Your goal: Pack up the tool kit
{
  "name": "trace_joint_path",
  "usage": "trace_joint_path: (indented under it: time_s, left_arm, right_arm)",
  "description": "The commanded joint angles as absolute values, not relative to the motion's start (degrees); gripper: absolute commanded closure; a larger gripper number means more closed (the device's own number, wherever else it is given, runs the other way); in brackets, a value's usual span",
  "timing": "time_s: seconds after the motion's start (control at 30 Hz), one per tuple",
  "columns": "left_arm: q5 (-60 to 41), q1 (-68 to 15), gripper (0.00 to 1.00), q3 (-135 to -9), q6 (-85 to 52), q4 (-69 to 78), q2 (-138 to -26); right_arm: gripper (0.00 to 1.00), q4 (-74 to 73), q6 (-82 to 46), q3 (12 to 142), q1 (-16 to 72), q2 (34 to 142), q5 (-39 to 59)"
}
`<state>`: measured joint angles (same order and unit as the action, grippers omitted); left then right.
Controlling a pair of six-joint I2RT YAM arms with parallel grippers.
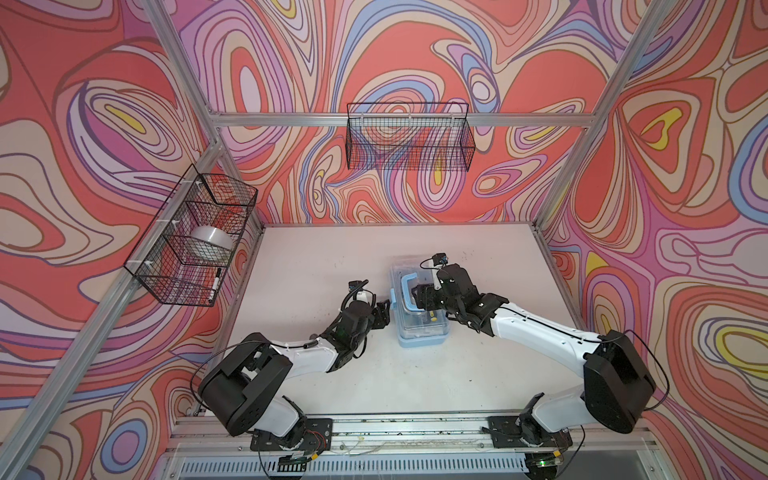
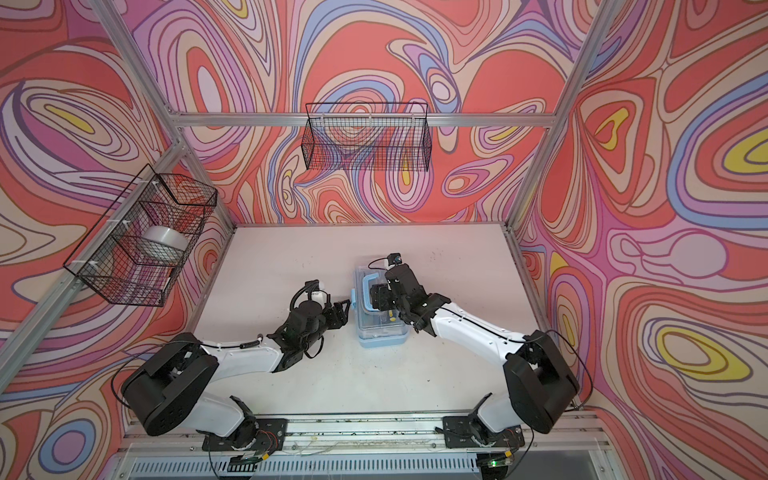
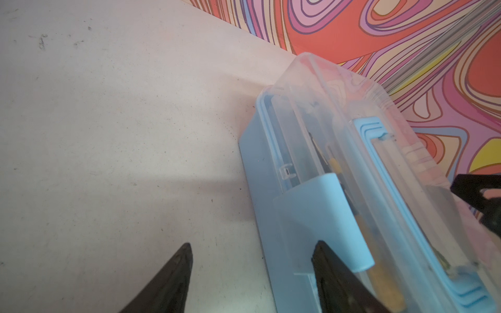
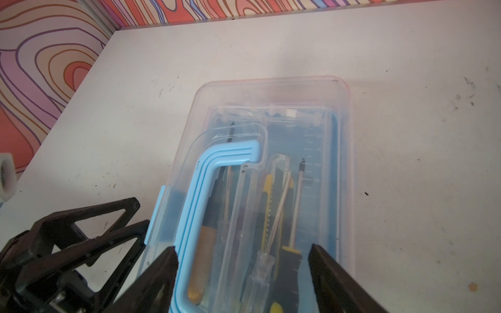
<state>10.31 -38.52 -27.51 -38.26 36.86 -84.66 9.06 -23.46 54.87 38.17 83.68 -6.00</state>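
- The left gripper is seen low over the table, just beside the left side of the box.
- Its jaws are partly apart, and nothing is held between them. In the left wrist view one finger is set at the blue latch and looks to be touching it. The other finger is over bare table.
- The box is found near the middle of the table, a little to the right. The clear lid is on it, and the blue handle is laid flat on the lid.
- Screwdrivers and a yellow knife can be seen through the lid.
- The right gripper is over the top of the box. Its jaws are spread wide and nothing is gripped. One finger is just beside the long bar of the handle. Whether the lid is touched cannot be told.
- The table is white and marked with small dark specks.
- The walls are covered in red, pink and purple swirls.
- A black wire basket is hung on the left wall, with a white roll and a pen in it.
- A second wire basket is hung on the back wall.
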Motion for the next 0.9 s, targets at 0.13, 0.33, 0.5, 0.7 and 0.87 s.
trace_joint_path:
  time_s: [0.13,0.33,0.5,0.7,0.87]
  left_arm:
    - [9.5,-38.2,0.3,-28.9,-39.7,37.9,-85.0]
    - [8.5,-38.2,0.31,-31.5,-40.3,37.7,-85.6]
    - [8.0,-38.3,0.33,-32.1,-40.6,37.9,-85.9]
    - [6.7,-38.2,0.43,-31.7,-41.1,39.3,-87.1]
    - [8.0,-37.2,0.44,-31.6,-41.4,34.9,-86.3]
  right_arm:
    - [0.2,11.3,-24.1,53.0,38.0,83.2,-6.0]
    - [0.2,11.5,-24.1,53.3,38.0,83.8,-6.6]
    - [0.2,11.5,-24.0,53.5,38.0,84.3,-6.5]
    - [0.2,11.7,-23.8,53.5,38.0,84.3,-7.1]
    - [0.2,12.0,-24.0,53.7,38.0,84.3,-6.9]
